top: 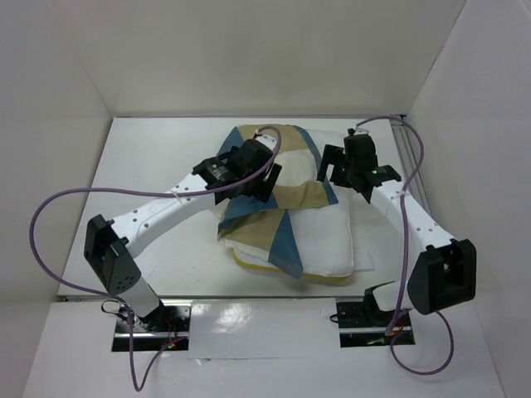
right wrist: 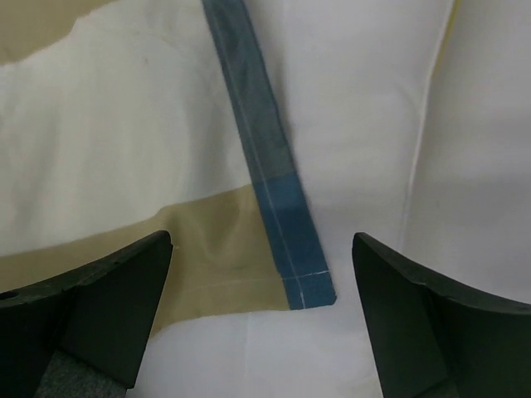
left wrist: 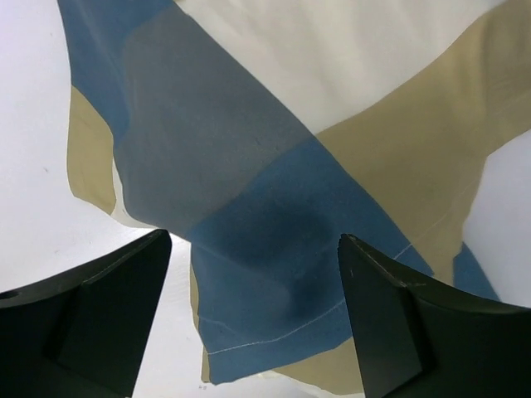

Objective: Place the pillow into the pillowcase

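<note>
The white pillow [top: 319, 240] with a yellow band along its near edge lies flat in the middle of the table. The pillowcase [top: 286, 199], in blue, tan and cream blocks, is draped crumpled over the pillow's far and left part. My left gripper [top: 267, 178] is open above the pillowcase's left part; the left wrist view shows a blue block of the pillowcase [left wrist: 274, 249] between the open fingers [left wrist: 390, 332], not held. My right gripper [top: 332, 172] is open above the pillowcase's right edge; the right wrist view shows its blue hemmed corner [right wrist: 290, 249] lying on the pillow [right wrist: 357, 124].
White walls enclose the table [top: 141, 166] at the back and both sides. A metal rail [top: 408, 157] runs along the right wall. Purple cables [top: 50, 215] loop from both arms. The arm bases stand at the near edge.
</note>
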Action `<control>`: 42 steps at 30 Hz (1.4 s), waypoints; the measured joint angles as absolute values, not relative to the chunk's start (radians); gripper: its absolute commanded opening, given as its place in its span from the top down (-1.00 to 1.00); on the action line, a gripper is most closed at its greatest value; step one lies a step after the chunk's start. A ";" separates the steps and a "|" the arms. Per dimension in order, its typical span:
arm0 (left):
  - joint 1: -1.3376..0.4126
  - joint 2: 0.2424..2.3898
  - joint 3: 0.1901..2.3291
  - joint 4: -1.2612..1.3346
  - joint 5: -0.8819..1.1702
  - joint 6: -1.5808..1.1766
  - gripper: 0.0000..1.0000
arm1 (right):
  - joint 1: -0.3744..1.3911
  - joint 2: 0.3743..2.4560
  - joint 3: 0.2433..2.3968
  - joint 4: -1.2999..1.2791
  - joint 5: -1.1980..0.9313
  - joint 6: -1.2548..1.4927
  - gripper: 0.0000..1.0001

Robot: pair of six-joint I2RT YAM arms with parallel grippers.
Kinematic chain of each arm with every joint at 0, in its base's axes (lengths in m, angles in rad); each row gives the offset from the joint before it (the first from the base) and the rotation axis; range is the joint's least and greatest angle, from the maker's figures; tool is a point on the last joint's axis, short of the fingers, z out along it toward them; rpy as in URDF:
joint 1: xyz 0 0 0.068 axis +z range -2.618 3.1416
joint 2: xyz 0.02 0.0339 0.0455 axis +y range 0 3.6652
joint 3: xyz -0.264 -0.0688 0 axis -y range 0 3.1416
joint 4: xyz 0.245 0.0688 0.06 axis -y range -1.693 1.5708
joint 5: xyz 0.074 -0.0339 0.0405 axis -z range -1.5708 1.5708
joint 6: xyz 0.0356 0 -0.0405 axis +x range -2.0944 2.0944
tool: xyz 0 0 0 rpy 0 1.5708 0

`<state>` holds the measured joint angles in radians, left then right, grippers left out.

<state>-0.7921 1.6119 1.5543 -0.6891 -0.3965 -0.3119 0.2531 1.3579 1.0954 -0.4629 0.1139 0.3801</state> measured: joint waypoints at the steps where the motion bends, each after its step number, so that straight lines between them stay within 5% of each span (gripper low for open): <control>1: -0.795 1.623 1.554 -0.700 -0.399 -0.312 -0.97 | 0.253 1.358 1.086 -0.459 0.087 0.381 -0.90; 7: -0.796 1.642 1.538 -0.722 -0.387 -0.306 -1.00 | 0.253 1.423 1.047 -0.457 -0.017 0.382 -0.65; 11: -0.806 1.640 1.495 -0.727 -0.382 -0.290 -1.00 | 0.260 1.483 1.034 -0.456 -0.047 0.379 -0.21; 16: -0.810 1.595 1.419 -0.732 -0.344 -0.286 -1.00 | 0.260 1.509 1.032 -0.448 -0.072 0.376 0.61; 20: -0.811 1.520 1.377 -0.732 -0.305 -0.276 -1.00 | 0.260 1.508 1.032 -0.442 -0.089 0.376 0.86; 24: -0.825 1.427 1.300 -0.724 -0.297 -0.265 -1.00 | 0.265 1.497 1.039 -0.447 -0.089 0.373 1.00; 36: -0.860 1.380 1.177 -0.717 -0.456 -0.279 -1.00 | 0.271 1.454 1.128 -0.478 -0.083 0.369 1.00; 38: -0.860 1.396 1.163 -0.699 -0.511 -0.296 -0.75 | 0.271 1.445 1.148 -0.495 -0.081 0.365 1.00; 40: -0.847 1.415 1.159 -0.680 -0.527 -0.301 -0.22 | 0.271 1.437 1.176 -0.512 -0.073 0.362 1.00; 41: -0.836 1.425 1.159 -0.667 -0.525 -0.297 0.49 | 0.271 1.435 1.201 -0.527 -0.065 0.358 1.00; 42: -0.824 1.432 1.162 -0.656 -0.522 -0.298 0.88 | 0.271 1.435 1.228 -0.538 -0.059 0.354 1.00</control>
<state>-0.8238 1.4322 1.1618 -0.6559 -0.5220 -0.2977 0.2707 1.4349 1.2278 -0.5381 -0.0589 0.3538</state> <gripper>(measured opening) 0.492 0.010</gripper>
